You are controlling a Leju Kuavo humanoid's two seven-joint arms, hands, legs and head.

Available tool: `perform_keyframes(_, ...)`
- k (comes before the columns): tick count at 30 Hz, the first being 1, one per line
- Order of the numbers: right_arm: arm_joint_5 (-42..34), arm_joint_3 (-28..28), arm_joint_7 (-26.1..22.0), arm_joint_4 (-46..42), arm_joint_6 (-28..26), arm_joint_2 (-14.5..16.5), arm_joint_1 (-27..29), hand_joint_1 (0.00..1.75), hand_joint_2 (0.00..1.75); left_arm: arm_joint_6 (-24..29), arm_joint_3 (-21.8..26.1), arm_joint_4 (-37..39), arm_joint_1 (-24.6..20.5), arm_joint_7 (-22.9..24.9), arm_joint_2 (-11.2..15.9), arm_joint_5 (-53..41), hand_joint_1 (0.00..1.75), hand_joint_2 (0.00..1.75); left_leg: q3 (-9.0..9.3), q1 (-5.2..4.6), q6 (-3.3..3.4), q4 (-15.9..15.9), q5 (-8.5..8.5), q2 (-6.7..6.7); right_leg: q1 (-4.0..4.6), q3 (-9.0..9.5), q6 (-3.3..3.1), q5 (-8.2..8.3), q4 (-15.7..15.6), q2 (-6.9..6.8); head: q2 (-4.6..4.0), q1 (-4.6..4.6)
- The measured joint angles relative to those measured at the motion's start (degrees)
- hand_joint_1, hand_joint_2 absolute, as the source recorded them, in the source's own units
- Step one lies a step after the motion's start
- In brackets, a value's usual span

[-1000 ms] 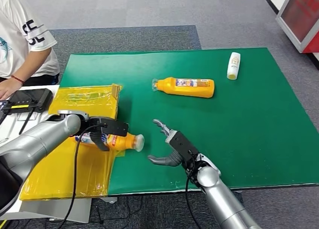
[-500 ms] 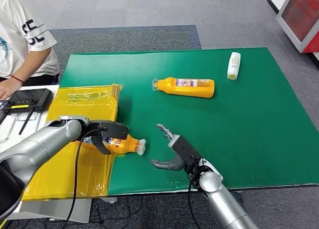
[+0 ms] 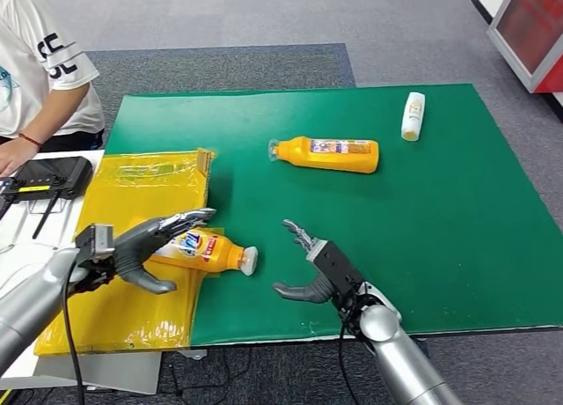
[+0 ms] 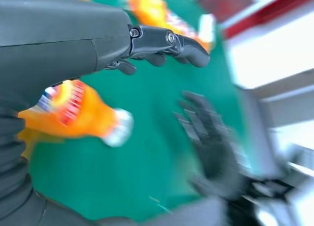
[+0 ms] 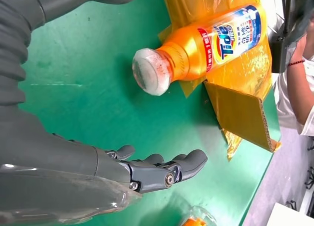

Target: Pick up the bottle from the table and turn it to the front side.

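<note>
An orange Tide bottle [image 3: 202, 250] with a clear cap lies on its side at the edge of the yellow sheet [image 3: 142, 189], label up, cap toward the table's middle. It also appears in the right wrist view [image 5: 207, 42] and, blurred, in the left wrist view [image 4: 74, 113]. My left hand [image 3: 142, 251] is open just left of the bottle, fingers spread over its base end, not gripping it. My right hand [image 3: 312, 268] hovers open over the green mat [image 3: 425, 220], a short way right of the cap. A second orange bottle [image 3: 326, 154] lies farther back.
A small white bottle [image 3: 413, 116] lies at the mat's far right. A person in a white shirt [image 3: 40, 62] sits at the left beside a black device [image 3: 49, 178]. A red and grey cabinet [image 3: 531, 26] stands at the far right.
My left hand has let go of the orange Tide bottle and drawn back to the left, opening. The bottle now lies label up. The right hand drifted slightly right.
</note>
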Motion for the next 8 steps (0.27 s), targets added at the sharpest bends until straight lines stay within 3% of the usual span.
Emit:
perform_keyframes(4, 0.2, 0.2, 0.1, -0.5, 0.4, -0.2, 0.1, 0.00, 1.75, -6.0, 9.6, -11.4, 7.3, -0.2, -0.1, 0.3, 0.00, 1.75, 0.00, -0.02, 0.01, 0.0, -0.04, 0.01, -0.02, 0.00, 0.01, 0.01, 0.0, 0.01, 0.00, 0.01)
perform_keyframes(8, 0.6, 0.5, 0.3, -0.8, 0.8, -0.3, -0.2, 0.00, 1.75, -12.5, 17.5, -19.9, 12.6, -0.2, -2.4, 0.4, 0.00, 1.75, 0.00, -0.02, 0.02, 0.0, -0.05, -0.01, -0.02, 0.01, 0.01, 0.01, 0.0, -0.02, 0.00, -0.02)
